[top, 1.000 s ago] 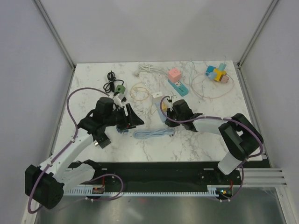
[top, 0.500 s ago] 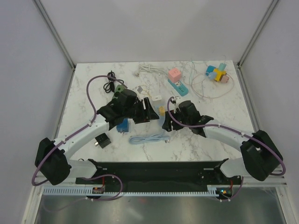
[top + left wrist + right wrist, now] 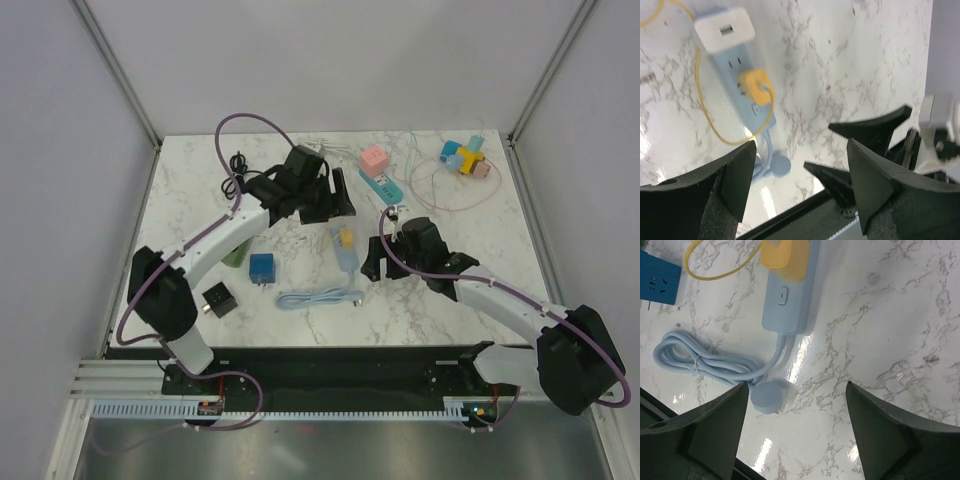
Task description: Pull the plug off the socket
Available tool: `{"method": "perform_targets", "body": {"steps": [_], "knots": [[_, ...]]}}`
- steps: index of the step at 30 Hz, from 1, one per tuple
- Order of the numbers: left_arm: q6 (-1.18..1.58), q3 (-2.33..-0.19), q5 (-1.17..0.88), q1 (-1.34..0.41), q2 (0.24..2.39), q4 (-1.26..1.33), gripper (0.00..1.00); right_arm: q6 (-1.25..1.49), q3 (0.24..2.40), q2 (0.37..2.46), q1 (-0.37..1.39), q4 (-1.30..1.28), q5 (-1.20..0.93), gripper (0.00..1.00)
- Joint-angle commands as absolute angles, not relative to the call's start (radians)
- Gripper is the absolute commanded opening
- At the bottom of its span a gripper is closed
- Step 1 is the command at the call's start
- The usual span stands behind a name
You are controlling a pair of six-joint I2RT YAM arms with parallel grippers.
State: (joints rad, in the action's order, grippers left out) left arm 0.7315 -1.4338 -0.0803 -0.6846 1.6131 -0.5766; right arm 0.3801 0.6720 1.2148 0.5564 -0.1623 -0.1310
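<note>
Both released: left end effector (image 3: 338, 200) has swung beyond the socket strip (image 3: 347, 258), right end effector (image 3: 373, 260) beside it. Yellow plug (image 3: 345, 237) remains seated.

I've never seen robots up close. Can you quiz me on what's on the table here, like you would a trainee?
1. True or false: the yellow plug is already out of the strip.
2. The left tool and the right tool are: A) open and empty; B) shut on the yellow plug; C) shut on a cable.
3. What colour is the block on the strip beside the yellow plug?

Key: 1 false; 2 A; 3 white.
</note>
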Motion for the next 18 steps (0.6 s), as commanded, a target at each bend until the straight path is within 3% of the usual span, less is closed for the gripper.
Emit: {"method": "perform_targets", "body": {"steps": [1,7,18], "knots": [[0.657,-1.590,-0.084,-0.612,1.738,-0.733,0.80,0.385,0.641,1.221,0.555,-0.118,-0.155,0.87],[0.623,-1.773,-0.052,-0.586,1.907,-0.819,0.81,0.390,0.635,1.331,0.555,-0.035,-0.219,0.90],[0.637,-1.902,-0.037,-0.586,2.083,-0.833,0.83,0.362,0.660,1.451,0.555,-0.006,-0.278,0.92]]}}
